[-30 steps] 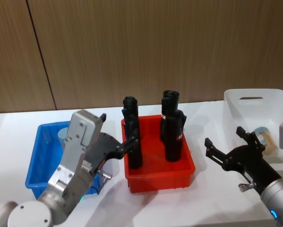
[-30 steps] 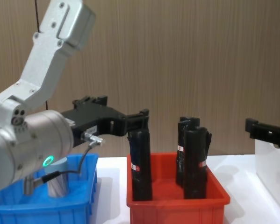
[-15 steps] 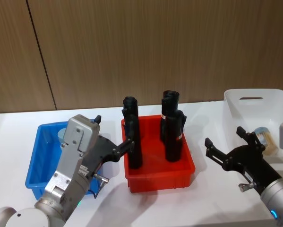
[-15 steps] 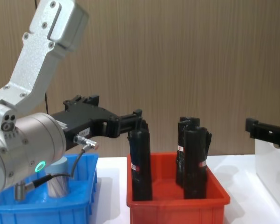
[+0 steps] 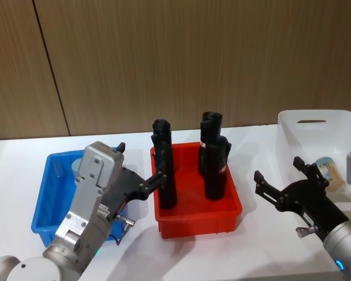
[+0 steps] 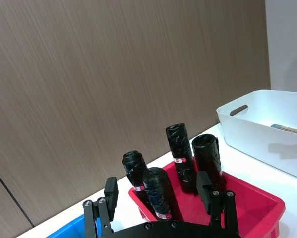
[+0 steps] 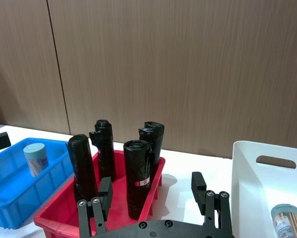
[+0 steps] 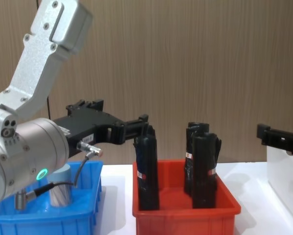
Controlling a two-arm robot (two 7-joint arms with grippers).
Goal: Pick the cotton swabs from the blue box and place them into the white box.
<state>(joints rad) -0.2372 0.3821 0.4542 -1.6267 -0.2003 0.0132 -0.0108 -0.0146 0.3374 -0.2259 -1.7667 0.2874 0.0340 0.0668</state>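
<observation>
Cotton swabs (image 7: 35,157): one in blue box (image 7: 9,196), one in white box (image 7: 250,193).

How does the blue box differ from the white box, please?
The blue box is shallow and bright blue; the white box is taller and white. The white box has a slot handle near its rim; the blue box shows none. The blue box sits to the red bin's left, the white box to its right. Each holds a jar of cotton swabs.
</observation>
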